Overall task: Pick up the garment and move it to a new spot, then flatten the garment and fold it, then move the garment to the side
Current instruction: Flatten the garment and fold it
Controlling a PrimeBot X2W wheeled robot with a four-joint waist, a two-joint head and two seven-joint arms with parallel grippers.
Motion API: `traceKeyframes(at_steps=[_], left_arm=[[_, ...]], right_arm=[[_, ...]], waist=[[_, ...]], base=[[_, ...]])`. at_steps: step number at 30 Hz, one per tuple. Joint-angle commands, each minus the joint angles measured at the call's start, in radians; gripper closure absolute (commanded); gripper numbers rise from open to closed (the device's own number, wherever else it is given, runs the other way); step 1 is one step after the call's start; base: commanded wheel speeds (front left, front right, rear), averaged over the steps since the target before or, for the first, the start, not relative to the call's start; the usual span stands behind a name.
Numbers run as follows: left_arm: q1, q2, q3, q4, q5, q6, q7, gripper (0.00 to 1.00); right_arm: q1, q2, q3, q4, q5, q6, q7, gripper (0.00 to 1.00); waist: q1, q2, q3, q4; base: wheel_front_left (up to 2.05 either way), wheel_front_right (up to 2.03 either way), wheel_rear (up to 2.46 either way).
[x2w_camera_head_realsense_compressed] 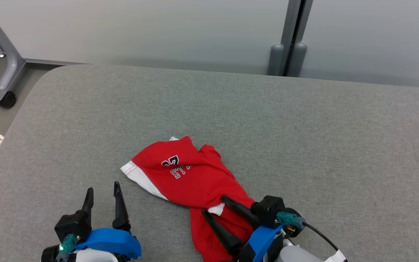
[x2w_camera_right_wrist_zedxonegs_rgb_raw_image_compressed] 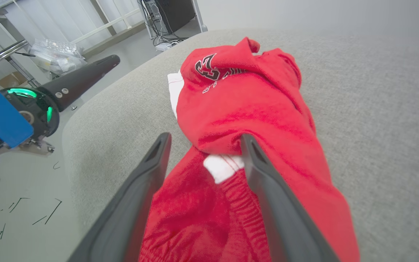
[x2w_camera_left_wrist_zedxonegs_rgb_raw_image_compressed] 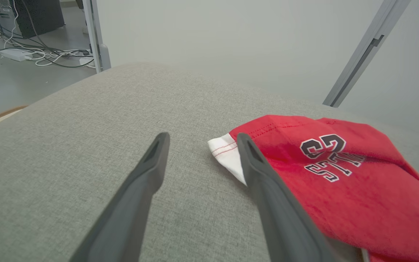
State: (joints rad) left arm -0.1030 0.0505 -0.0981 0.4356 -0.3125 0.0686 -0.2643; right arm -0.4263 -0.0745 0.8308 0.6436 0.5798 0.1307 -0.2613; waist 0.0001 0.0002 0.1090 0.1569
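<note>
Two end effectors: the left end effector [x2w_camera_head_realsense_compressed: 103, 186] and the right end effector [x2w_camera_head_realsense_compressed: 214, 205] both have their fingers spread wide and hold nothing.
Garment [x2w_camera_head_realsense_compressed: 187, 174]: red and crumpled, lying on the grey worktop [x2w_camera_head_realsense_compressed: 267, 127], near the front and a bit past the middle.
Long way of the garment: in the head view it runs from 10 o'clock, where the white edge [x2w_camera_head_realsense_compressed: 136, 174] is, down to 5 o'clock.
Right side: the fingers sit over the low end of the garment, one on each side of a red fold with a white patch [x2w_camera_right_wrist_zedxonegs_rgb_raw_image_compressed: 222, 167].
Left side: it is over bare worktop, and the white edge lies near it at about 2 o'clock, not touching.
Nearer arm: the right one.
Next move, my guess: the right fingers only need to close, but the left must reach toward 2 o'clock first.
</note>
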Motion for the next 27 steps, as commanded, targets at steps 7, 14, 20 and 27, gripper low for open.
traceKeyframes(at_steps=[7,14,20,27], left_arm=[[-0.005,0.000,-0.016,0.000,-0.013,0.002,0.000,0.00],[0.006,0.000,-0.025,-0.018,-0.025,0.016,0.000,0.00],[0.009,0.000,-0.025,-0.024,-0.028,0.017,0.000,0.00],[-0.004,0.000,-0.028,-0.023,-0.029,0.009,0.000,0.00]], right_arm=[[-0.076,0.008,-0.040,0.075,-0.105,0.000,-0.005,0.00],[0.007,-0.022,-0.061,-0.036,-0.184,0.000,-0.005,0.00],[0.073,-0.058,-0.032,-0.085,-0.187,0.000,-0.005,0.00],[0.066,-0.048,-0.017,-0.078,-0.185,0.000,-0.005,0.00]], waist=[[-0.0001,-0.0002,0.009,0.039],[-0.0001,-0.0002,0.011,0.045],[-0.0001,-0.0002,0.007,0.024],[-0.0001,-0.0002,0.016,0.017]], base=[[0.00,0.00,0.00],[0.00,0.00,0.00],[0.00,0.00,0.00],[0.00,0.00,0.00]])
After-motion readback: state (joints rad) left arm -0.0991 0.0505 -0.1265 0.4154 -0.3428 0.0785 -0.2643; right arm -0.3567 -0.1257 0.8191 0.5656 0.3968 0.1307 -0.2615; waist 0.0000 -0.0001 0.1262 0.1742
